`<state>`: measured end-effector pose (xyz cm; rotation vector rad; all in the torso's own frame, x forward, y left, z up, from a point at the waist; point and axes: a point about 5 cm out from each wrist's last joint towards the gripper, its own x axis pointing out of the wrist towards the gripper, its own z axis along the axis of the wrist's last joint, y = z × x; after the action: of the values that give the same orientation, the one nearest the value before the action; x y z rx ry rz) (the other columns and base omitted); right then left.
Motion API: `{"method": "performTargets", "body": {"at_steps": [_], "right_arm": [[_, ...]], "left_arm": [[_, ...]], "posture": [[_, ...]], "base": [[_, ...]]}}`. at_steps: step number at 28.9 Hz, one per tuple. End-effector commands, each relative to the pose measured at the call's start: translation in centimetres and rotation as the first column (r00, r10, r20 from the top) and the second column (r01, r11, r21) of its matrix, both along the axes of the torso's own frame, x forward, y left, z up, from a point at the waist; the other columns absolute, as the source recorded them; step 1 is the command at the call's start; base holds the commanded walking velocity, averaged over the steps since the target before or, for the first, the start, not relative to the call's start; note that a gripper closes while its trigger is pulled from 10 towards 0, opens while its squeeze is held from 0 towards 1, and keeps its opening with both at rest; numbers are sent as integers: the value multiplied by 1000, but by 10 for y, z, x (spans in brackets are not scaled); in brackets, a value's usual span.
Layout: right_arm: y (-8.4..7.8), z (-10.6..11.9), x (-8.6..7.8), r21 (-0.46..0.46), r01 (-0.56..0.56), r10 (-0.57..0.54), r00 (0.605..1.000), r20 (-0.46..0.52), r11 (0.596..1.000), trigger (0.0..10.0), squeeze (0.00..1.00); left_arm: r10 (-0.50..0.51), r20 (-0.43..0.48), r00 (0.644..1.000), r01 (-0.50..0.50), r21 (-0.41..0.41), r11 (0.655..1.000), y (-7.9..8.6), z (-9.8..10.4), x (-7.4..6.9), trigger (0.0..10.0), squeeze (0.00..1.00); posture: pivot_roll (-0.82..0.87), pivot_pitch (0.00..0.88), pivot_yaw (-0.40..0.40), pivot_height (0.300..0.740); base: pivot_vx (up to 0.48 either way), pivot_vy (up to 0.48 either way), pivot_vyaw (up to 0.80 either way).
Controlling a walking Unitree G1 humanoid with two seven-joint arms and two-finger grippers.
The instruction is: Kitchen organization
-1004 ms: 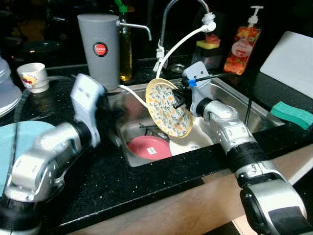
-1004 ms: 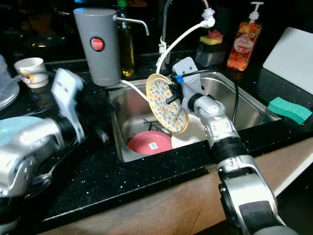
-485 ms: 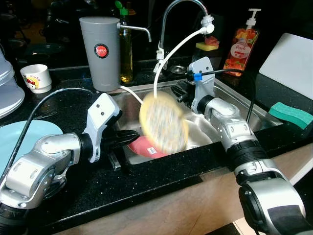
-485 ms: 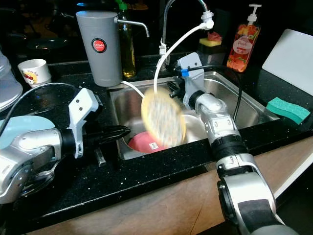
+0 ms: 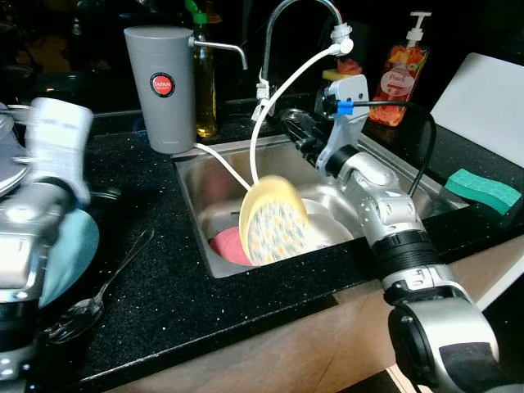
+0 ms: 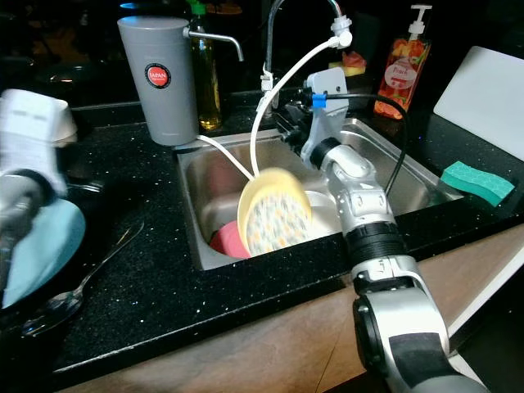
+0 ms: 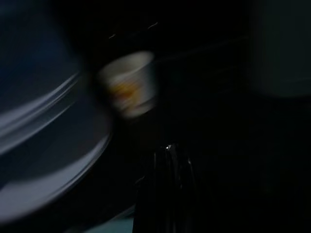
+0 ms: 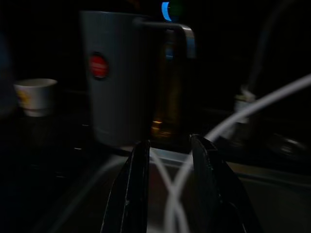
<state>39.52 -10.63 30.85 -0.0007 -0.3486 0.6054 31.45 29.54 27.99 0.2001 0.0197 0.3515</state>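
**Floral plate loose in the sink, right gripper empty above the basin**

Patterned plate (image 5: 273,225) tilted on edge at the front of the steel sink (image 5: 393,164), touching no finger, leaning over a pink plate (image 5: 227,245) and a white dish (image 5: 326,232). Three pieces of crockery in the basin, counted.

Right gripper (image 8: 167,165) poised over the back rim near the tap (image 5: 282,37), two black fingers spread with a bare gap, pinching nothing. White hose (image 5: 282,98) curving down past it.

Left gripper (image 7: 165,189) dark and blurred over the counter; jaw state impossible to tell. Blurred cup (image 7: 129,85) ahead of it.

Grey dispenser (image 5: 162,86) with round red badge, lettering too small to read. Orange soap bottle (image 5: 397,70), label unreadable. One spoon (image 5: 102,291) on open black counter (image 5: 188,303) beside a blue plate (image 5: 70,254). One green sponge (image 5: 483,188) far right.
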Motion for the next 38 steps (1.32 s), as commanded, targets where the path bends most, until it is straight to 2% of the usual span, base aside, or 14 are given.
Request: {"method": "performTargets", "body": {"at_steps": [1, 4, 7, 11, 14, 15, 16, 17, 20, 22, 27, 28, 32, 38], "right_arm": [[6, -7, -3, 1, -38, 38, 999, -25, 999, 10000, 0], [11, -9, -4, -2, -59, 59, 998, -35, 998, 10000, 0], [17, -11, -6, -10, -91, 91, 995, -46, 996, 10000, 0], [23, -14, -8, -25, -130, 128, 990, -62, 991, 10000, 0], [25, -16, -10, -32, -147, 145, 987, -75, 989, 10000, 0], [26, -16, -11, -33, -154, 151, 985, -81, 988, 10000, 0], [26, -16, -11, -33, -154, 151, 985, -81, 988, 10000, 0], [28, -16, -11, -38, -161, 157, 984, -88, 986, 10000, 0], [29, -16, -11, -41, -164, 159, 983, -90, 986, 10000, 0], [29, -14, -10, -41, -160, 156, 984, -87, 986, 10000, 0], [27, -13, -9, -41, -152, 148, 985, -85, 988, 10000, 0], [25, -12, -9, -41, -140, 136, 987, -84, 989, 10000, 0], [21, -12, -7, -40, -123, 119, 989, -86, 992, 10000, 0], [19, -13, -6, -39, -106, 102, 991, -90, 994, 10000, 0]], "left_arm": [[75, -75, 994, -79, -52, 996, 13, -16, -6, 10000, 161], [110, -87, 990, -118, -90, 989, 18, -22, -11, 10000, 161], [188, -86, 978, -195, -94, 976, 29, -28, -18, 10000, 0], [347, -75, 935, -353, -83, 932, 51, -37, -31, 10000, 0], [322, -144, 936, -334, -74, 940, 52, -48, -32, 10000, 0], [228, -215, 950, -250, -80, 965, 43, -58, -29, 10000, 0], [228, -215, 950, -250, -80, 965, 43, -58, -29, 10000, 0], [-31, -356, 934, -35, -176, 984, 14, -84, -22, 10000, 0], [-234, -433, 870, 126, -265, 956, -12, -102, -18, 10000, 0], [-313, -444, 839, 188, -302, 934, -24, -107, -14, 10000, 0], [-371, -434, 821, 239, -329, 914, -34, -109, -7, 10000, 0], [-449, -380, 809, 323, -351, 879, -47, -105, 3, 10000, 0], [-555, -291, 779, 445, -368, 817, -68, -97, 15, 10000, 0], [-710, -200, 676, 606, -399, 689, -105, -88, 27, 10000, 0]], "posture": [[77, 48, -9, 740], [80, 51, -10, 740], [83, 61, -9, 740], [84, 65, -10, 740], [88, 71, -14, 740], [94, 75, -18, 740], [94, 75, -18, 740], [94, 76, -18, 740], [92, 76, -15, 740], [92, 76, -15, 740], [90, 76, -12, 740], [90, 76, -12, 740], [90, 76, -12, 740], [90, 76, -12, 740]], "base": [[0, 0, 0], [0, 0, 0], [0, 0, 0], [0, 0, 0], [0, 0, 0], [0, 0, 0], [0, 0, 0], [0, 0, 0], [0, 0, 0], [0, 0, 0], [0, 0, 0], [0, 0, 0], [0, 0, 0], [0, 0, 0]]}}
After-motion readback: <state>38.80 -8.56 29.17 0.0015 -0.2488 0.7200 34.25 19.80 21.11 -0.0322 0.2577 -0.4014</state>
